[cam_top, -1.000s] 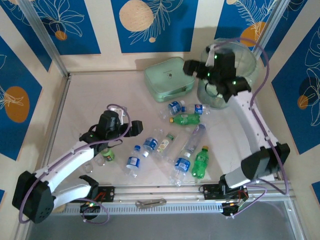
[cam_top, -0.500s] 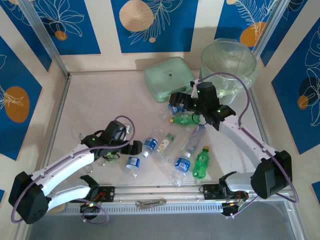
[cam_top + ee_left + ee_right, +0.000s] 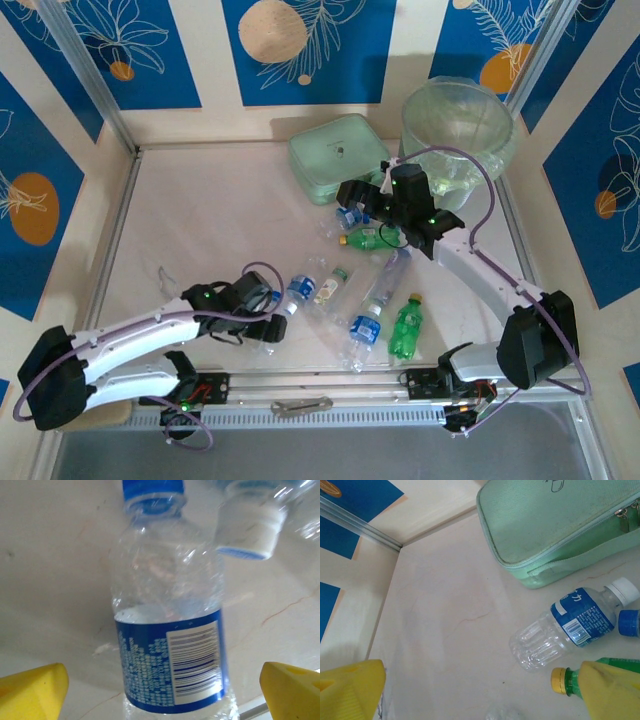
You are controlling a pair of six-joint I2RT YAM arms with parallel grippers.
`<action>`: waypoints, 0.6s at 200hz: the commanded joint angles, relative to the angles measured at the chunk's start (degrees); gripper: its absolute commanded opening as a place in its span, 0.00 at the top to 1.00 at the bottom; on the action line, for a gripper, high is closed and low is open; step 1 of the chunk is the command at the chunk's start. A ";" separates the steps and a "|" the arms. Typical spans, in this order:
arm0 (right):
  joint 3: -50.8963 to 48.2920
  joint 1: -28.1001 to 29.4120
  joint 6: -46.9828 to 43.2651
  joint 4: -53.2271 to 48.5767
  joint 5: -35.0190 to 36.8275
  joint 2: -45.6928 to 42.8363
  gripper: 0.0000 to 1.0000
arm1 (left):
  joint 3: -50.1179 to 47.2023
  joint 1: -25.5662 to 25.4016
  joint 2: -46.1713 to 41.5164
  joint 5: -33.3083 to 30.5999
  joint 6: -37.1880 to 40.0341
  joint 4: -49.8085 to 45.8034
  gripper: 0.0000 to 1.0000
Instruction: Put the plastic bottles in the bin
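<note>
Sitting beyond scattered bottles [image 3: 405,328] — mint case [image 3: 338,158], bin [image 3: 490,150] beside it

The table [image 3: 200,215] is pale, with thin lines like stone. Many plastic bottles [image 3: 385,285] lie on their sides in the middle and near part of it, most of them clear with blue labels, with a green bottle [image 3: 404,328] just beside them. At the far side sit a flat green case [image 3: 338,158] and the big round bin [image 3: 460,130].

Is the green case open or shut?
Shut. The mint-green case lies flat, lid down, its zip seam closed along the visible side.
</note>
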 commanded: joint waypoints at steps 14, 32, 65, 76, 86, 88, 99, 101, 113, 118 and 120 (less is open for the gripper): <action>-0.26 -0.23 1.50 1.64 -0.96 -0.48 0.01 | -0.96 -3.02 3.55 -3.13 -2.01 0.97 0.05; -0.46 -0.41 1.62 1.57 -0.87 -0.61 0.01 | -1.16 -4.25 5.82 -3.60 -1.91 2.22 0.07; -0.90 -0.76 1.92 0.98 -0.86 -0.80 0.01 | -2.57 -5.47 8.41 -3.54 -2.09 4.71 0.12; -1.15 -0.92 2.14 0.88 -0.63 -1.00 0.01 | -3.13 -5.72 8.96 -3.27 -2.25 5.46 0.15; -1.38 -1.10 2.32 0.93 -0.44 -1.19 0.01 | -3.46 -5.86 9.33 -3.11 -2.35 5.82 0.18; -1.42 -1.11 2.36 1.00 -0.43 -1.22 0.01 | -3.53 -5.90 9.34 -3.10 -2.39 5.88 0.19; -1.67 -1.28 2.54 1.10 -0.30 -1.46 0.01 | -3.63 -6.17 9.41 -3.23 -2.36 5.98 0.24; -1.69 -1.28 2.55 1.11 -0.26 -1.48 0.01 | -3.62 -6.24 9.43 -3.26 -2.35 6.01 0.25; -1.92 -1.42 2.66 1.11 -0.20 -1.70 0.01 | -3.51 -6.36 9.28 -3.66 -2.27 5.87 0.31; -1.95 -1.46 2.75 1.04 -0.17 -1.68 0.01 | -3.54 -6.36 9.06 -3.94 -2.24 5.81 0.33; -1.96 -1.46 2.73 1.03 -0.16 -1.74 0.01 | -3.44 -6.36 9.01 -4.08 -2.26 5.73 0.33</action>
